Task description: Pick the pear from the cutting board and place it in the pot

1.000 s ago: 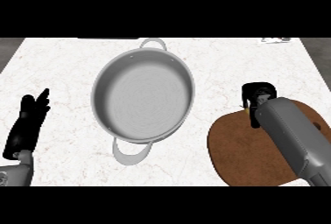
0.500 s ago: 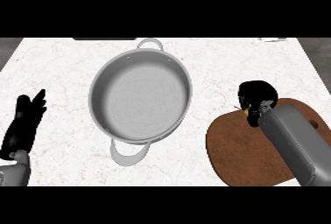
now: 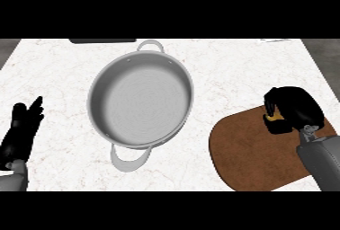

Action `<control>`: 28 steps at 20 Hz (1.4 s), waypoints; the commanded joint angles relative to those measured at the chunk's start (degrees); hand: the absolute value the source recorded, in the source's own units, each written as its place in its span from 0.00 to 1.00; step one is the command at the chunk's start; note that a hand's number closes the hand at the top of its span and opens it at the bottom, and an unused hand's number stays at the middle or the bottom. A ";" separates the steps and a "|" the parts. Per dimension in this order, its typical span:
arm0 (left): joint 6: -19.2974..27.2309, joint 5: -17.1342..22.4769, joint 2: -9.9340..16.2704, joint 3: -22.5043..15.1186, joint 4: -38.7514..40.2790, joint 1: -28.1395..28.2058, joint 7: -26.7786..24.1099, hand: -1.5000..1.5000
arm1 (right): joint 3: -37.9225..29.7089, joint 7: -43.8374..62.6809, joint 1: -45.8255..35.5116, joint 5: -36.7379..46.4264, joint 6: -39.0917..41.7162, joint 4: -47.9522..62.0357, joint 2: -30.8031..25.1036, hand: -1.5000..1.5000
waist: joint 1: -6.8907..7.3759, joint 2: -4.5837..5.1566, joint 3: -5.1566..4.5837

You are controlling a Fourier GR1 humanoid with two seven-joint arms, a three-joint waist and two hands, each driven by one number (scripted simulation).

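Note:
A round brown cutting board (image 3: pixel 249 152) lies at the lower right of the marble counter. My right hand (image 3: pixel 295 110) sits over its upper right part with the fingers curled down round a small yellow-orange pear (image 3: pixel 274 117), of which only a sliver shows. A grey metal pot (image 3: pixel 140 99) with two loop handles stands in the middle of the counter, nothing inside it. My left hand (image 3: pixel 21 132) rests open at the left edge, fingers up.
A dark flat object (image 3: pixel 103 41) lies at the counter's far edge, above the pot. A small pale item (image 3: pixel 275 40) sits at the far right edge. Bare marble (image 3: pixel 225 67) lies between the pot and the board.
My right hand has lifted and drawn back to the right, its fingers curled round the pear. The view has shifted slightly, and my left hand has kept its resting pose.

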 commanded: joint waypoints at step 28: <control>-1.02 -2.23 -2.46 -2.09 -1.01 -0.43 0.37 0.50 | 0.76 36.10 -38.12 -12.87 9.82 -27.68 18.64 1.00 | 2.65 0.44 -0.11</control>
